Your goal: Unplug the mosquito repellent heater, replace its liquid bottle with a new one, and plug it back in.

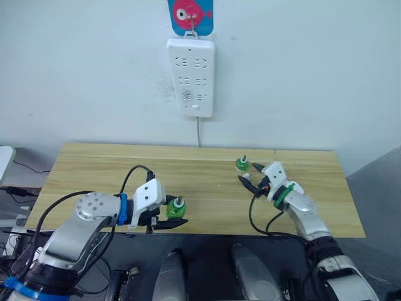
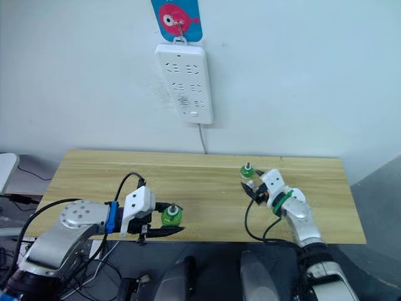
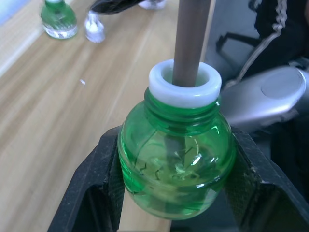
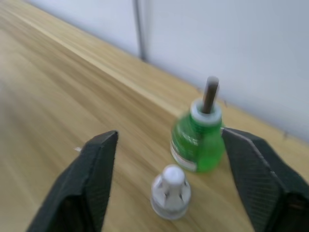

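My left gripper is shut on a small clear-green bottle with a white collar and a pale grey-brown stem, the new one, held over the table's front edge. A second green bottle with a thin dark wick stem, the liquid bottle, stands upright at the table's back right. Beside it lies a small white cap. My right gripper is open just in front of that bottle and cap, touching neither. The mosquito repellent heater is out of view.
A long white power strip hangs on the wall above the wooden table, with nothing plugged into its sockets. Its cord drops behind the table. Bare wood lies between my two grippers.
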